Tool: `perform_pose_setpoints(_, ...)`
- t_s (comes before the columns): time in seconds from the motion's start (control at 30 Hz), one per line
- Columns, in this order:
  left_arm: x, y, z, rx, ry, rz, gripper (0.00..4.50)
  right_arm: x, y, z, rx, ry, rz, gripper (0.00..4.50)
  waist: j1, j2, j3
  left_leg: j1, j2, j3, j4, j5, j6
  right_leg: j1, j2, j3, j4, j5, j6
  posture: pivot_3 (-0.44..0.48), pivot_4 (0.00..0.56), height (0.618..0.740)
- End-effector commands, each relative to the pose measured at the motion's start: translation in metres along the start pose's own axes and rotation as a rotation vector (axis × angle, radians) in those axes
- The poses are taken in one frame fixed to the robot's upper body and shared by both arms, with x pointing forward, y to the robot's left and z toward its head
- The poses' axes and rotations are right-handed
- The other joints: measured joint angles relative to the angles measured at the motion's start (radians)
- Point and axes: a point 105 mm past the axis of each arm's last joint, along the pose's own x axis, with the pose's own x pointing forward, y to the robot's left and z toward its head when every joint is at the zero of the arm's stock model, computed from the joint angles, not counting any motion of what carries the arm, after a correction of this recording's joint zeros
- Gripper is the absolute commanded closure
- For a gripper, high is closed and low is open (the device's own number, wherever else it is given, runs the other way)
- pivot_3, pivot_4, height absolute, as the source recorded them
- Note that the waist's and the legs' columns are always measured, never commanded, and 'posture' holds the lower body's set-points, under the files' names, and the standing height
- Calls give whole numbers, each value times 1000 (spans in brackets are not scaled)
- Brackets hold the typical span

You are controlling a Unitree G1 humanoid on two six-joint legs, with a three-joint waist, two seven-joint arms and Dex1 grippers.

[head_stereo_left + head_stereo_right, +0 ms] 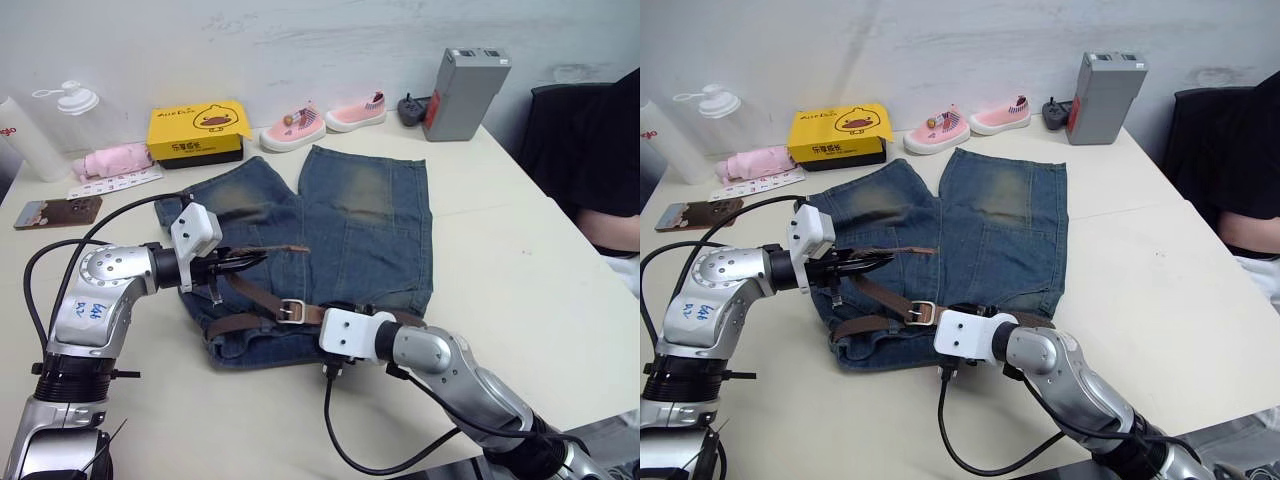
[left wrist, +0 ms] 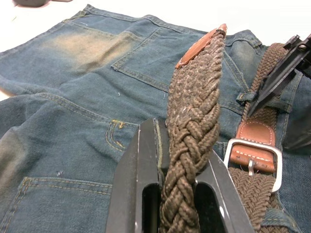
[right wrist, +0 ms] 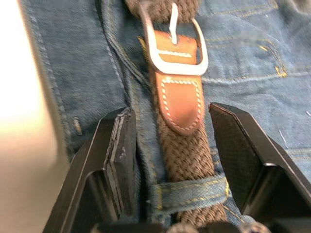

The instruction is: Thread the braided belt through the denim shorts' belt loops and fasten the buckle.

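Observation:
The denim shorts [image 1: 370, 230] lie flat on the table, waistband toward me. The braided belt [image 1: 250, 292] runs along the waistband, its silver buckle [image 1: 290, 311] lying on the denim. My left gripper [image 2: 180, 141] is shut on the belt's free end, holding it just above the shorts, with the tan tip [image 1: 296, 248] pointing to my right. My right gripper [image 3: 170, 114] is open, its fingers [image 3: 119, 145] either side of the strap just behind the buckle's leather tab, above a belt loop [image 3: 194, 191] that the strap passes under.
Along the table's far edge stand a white bottle [image 1: 30, 135], a pink cloth [image 1: 112, 160], a yellow box [image 1: 198, 130], pink shoes [image 1: 293, 130] and a grey box [image 1: 464, 92]. A phone [image 1: 58, 211] lies at the left. A person [image 1: 600, 160] sits at the right.

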Motion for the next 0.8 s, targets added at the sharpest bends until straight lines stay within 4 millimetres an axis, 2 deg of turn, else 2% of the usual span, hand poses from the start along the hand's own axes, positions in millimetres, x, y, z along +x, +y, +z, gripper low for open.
perform_pose_setpoints(0.03, -5, 6, 13, 26, -35, 25, 4500, 4, -5, 4, -42, -14, -29, 1911, 0, 0, 0, 0, 0, 0, 0, 0, 0, 0, 0, 0, 0, 0, 0, 0, 150, 706)
perform_pose_setpoints(0.2, -7, 7, 14, 23, -32, 30, 4500, 14, -8, -4, -21, 35, -75, 1911, 1, 0, 0, 0, 0, 0, 0, 0, 0, 0, 0, 0, 0, 0, 0, 0, 150, 706)
perform_pose_setpoints(0.4, -7, 5, 12, 20, -24, 36, 4500, 16, -14, 0, -17, 23, -132, 1911, 1, 0, 0, 0, 0, 0, 0, 0, 0, 0, 0, 0, 1, 0, 0, 0, 150, 706)
perform_pose_setpoints(0.5, -7, 4, 5, 41, 11, 42, 4500, 13, -20, 2, -19, 23, -159, 2725, 0, 0, 0, 0, 0, 0, 0, 0, 0, 0, 0, 0, 1, 0, 0, 0, 150, 706)
perform_pose_setpoints(0.6, -7, 2, -6, 78, 59, 43, 4500, 11, -23, 2, -23, 31, -174, 4177, 1, 0, 0, 0, 0, 0, 0, 0, 0, 0, 0, 0, 0, 0, 0, 0, 150, 706)
perform_pose_setpoints(0.63, -7, 1, -9, 87, 75, 39, 4500, 10, -25, 2, -29, 32, -182, 4385, 1, 0, 0, 0, 0, 0, 0, 0, 0, 0, 0, 0, 0, 0, 0, 0, 150, 706)
perform_pose_setpoints(0.8, -5, -3, -21, 136, 139, 23, 4500, 9, -31, 6, -79, 30, -213, 4376, 2, 0, 0, 0, 0, 0, 0, 0, 0, 0, -1, 0, 0, 0, 0, 0, 150, 706)
